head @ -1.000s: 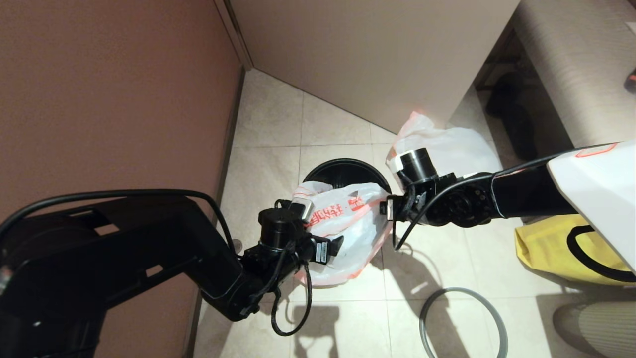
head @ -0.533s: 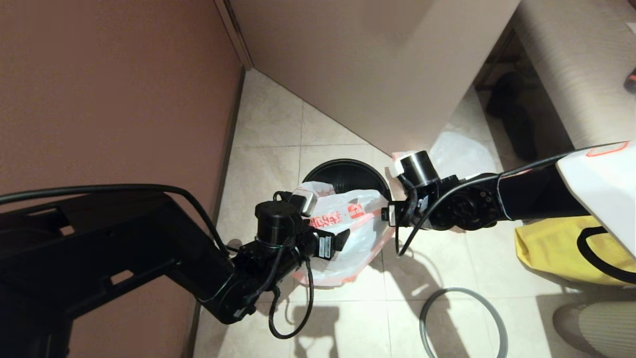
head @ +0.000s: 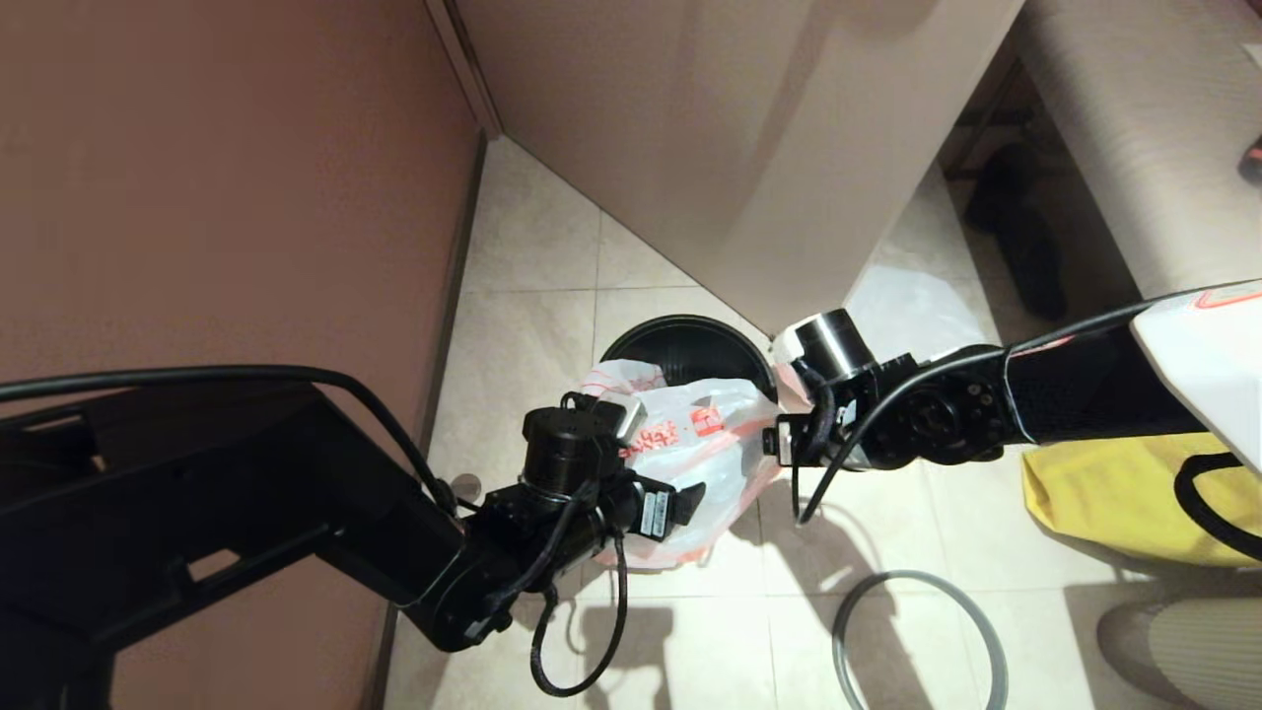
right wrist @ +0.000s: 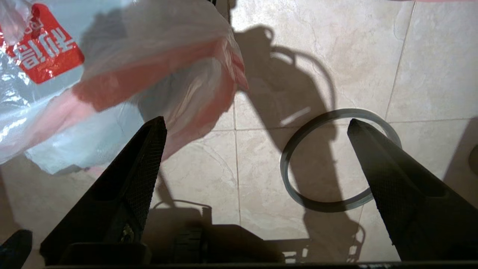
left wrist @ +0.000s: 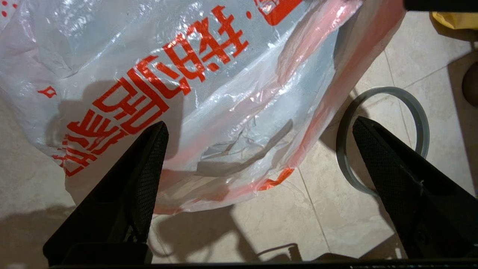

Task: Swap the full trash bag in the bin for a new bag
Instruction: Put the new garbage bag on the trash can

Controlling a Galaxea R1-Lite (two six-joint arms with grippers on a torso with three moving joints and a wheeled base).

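Note:
The black bin (head: 680,340) stands on the tiled floor near the wall corner. The new bag (head: 705,449), translucent white with red characters and a pink hem, lies crumpled over the bin's near rim and down its front. My left gripper (head: 682,499) hovers at its near left edge, open, with the printed plastic (left wrist: 209,93) beyond the fingers (left wrist: 149,160) and nothing gripped. To the bag's right is my right gripper (head: 784,444), open over bare floor, the bag's hem (right wrist: 112,74) off to one side. The full trash bag (head: 912,311) sits behind the right arm.
A thin grey hoop (head: 917,582) lies flat on the tiles in front of the right arm, also seen as the hoop (left wrist: 340,142) and the hoop (right wrist: 329,206). A yellow fabric bag (head: 1104,493) sits at the right. A brown wall and a beige panel (head: 749,148) close in the corner.
Both grippers have shifted a little nearer and rightward beside the new bag, still open. The beige panel now covers more of the full trash bag.

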